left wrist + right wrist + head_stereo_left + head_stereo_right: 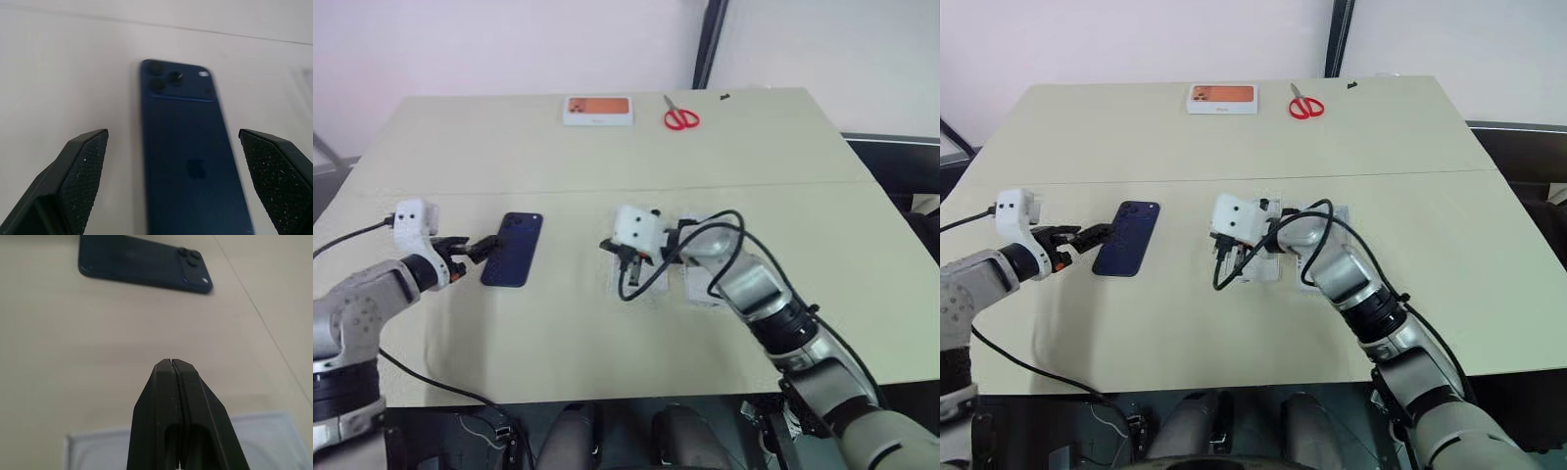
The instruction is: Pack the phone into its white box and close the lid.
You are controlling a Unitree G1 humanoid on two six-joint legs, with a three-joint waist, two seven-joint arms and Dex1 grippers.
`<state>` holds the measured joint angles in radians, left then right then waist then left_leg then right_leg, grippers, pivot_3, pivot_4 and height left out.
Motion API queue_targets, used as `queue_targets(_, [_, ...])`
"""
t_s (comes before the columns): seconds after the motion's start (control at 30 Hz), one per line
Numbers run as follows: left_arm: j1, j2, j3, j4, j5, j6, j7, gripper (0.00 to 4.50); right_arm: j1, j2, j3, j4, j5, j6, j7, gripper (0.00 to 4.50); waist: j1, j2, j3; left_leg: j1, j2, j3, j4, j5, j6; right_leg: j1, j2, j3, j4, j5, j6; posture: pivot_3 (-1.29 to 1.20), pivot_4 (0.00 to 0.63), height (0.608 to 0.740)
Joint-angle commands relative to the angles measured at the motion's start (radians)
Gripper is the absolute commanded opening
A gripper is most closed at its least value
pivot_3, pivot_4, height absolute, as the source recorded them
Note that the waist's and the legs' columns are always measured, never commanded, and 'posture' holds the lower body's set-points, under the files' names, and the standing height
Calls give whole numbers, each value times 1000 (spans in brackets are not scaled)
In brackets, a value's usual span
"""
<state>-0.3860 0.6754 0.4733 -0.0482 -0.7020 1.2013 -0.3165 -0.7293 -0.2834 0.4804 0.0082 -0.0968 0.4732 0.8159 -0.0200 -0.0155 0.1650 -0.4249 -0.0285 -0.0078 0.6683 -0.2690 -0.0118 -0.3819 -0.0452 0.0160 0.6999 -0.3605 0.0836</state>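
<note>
The dark navy phone (512, 249) lies back up on the table, its camera cluster at the far end. My left gripper (480, 251) hovers at the phone's near left edge. It is open, with its fingers spread wider than the phone (188, 161) and nothing held between them. My right gripper (628, 262) is shut and empty, to the right of the phone (146, 264), pointing toward it. Flat white pieces (705, 288) lie under my right forearm, and one white piece (254, 433) sits just below the shut fingers. I cannot tell which is the white box and which is the lid.
A flat white box with an orange top (598, 110) and red-handled scissors (680, 118) rest near the table's far edge. A black cable (651, 274) loops off my right wrist over the white pieces. A seam runs across the tabletop beyond the phone.
</note>
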Motion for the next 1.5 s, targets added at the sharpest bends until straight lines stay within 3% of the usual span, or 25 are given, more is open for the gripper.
queue_targets(0.03, [-71,8,62,83,-6,138,60,4500,-48,60,31,60,-42,-35,-49,15,-2,0,0,0,0,0,0,0,0,0,0,0,0,0,0,0,150,740])
queue_targets(0.37, [-178,-9,-34,155,3,347,17,4500,-113,218,103,305,-136,-149,-131,15,-2,-1,-1,0,0,0,0,1,-2,-6,0,0,2,0,0,0,150,740])
queue_targets(0.57, [-197,-89,-37,130,-18,410,-16,4500,-121,276,110,389,-160,-198,-143,15,4,-1,-1,0,-1,0,0,1,-2,-5,0,0,2,0,0,0,150,740])
queue_targets(1.1, [-222,-255,54,117,-117,413,66,4500,-122,288,105,472,-208,-266,-164,15,7,-1,-2,1,-1,-1,1,1,-2,-4,-1,0,2,0,0,0,150,740])
queue_targets(1.5, [-277,-215,161,185,-56,392,129,4500,-105,280,105,461,-223,-277,-157,15,-3,-2,-2,1,-1,-1,0,2,-3,-5,-1,0,2,0,0,0,150,740])
